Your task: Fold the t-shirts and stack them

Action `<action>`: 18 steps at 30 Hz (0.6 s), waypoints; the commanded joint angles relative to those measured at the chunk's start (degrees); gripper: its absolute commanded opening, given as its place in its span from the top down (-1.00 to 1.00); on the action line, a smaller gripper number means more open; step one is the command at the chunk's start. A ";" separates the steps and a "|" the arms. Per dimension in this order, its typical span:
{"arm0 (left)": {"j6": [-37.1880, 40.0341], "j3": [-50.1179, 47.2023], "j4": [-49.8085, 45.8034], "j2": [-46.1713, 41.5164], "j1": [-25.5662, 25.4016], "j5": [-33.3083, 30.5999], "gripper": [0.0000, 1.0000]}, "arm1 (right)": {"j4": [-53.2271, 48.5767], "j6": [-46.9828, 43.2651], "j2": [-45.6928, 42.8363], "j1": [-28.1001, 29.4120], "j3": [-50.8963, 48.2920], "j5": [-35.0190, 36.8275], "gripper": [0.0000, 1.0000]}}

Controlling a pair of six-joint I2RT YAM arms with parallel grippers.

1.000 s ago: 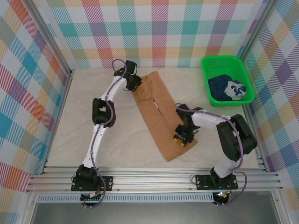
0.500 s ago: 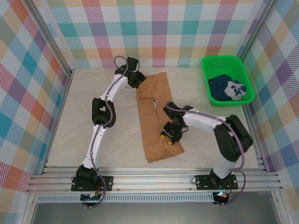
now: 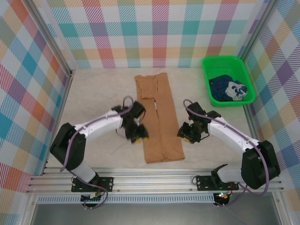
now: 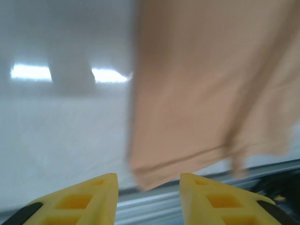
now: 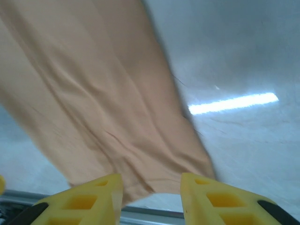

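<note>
shirt (image 3: pixel 157 117): long axis far-to-near | between both arms, equally near | left pincer (image 3: pixel 137 137) open, empty | right pincer (image 3: pixel 187 136) open, empty

Tan shirt (image 4: pixel 197 103) blurred in both wrist cams, cut off at top edge.

Jaws parted: left gripper (image 3: pixel 138 135), right gripper (image 3: pixel 186 136)
</note>
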 commanded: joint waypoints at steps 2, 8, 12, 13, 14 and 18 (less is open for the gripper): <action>-11.46 -7.77 10.62 -3.58 -6.05 3.55 0.18 | -1.77 -4.43 0.48 0.14 -3.74 -3.59 0.20; -21.89 -13.51 21.54 -3.20 -9.41 -0.13 0.17 | -1.23 -5.33 0.62 -0.02 -5.37 -4.78 0.19; -24.08 -12.80 21.82 -0.99 -11.98 -0.79 0.22 | -1.85 -5.79 0.05 -0.44 -6.11 -4.53 0.19; -24.44 -12.83 21.83 -0.37 -12.43 -0.74 0.23 | -1.78 -5.63 -0.09 -0.51 -6.35 -4.62 0.19; -24.76 -13.04 22.21 0.03 -12.83 -0.79 0.26 | -1.76 -5.58 -0.18 -0.69 -6.44 -4.69 0.19; -25.79 -13.17 24.30 0.60 -13.22 -1.14 0.43 | -2.16 -5.15 -0.58 -0.73 -7.22 -4.60 0.19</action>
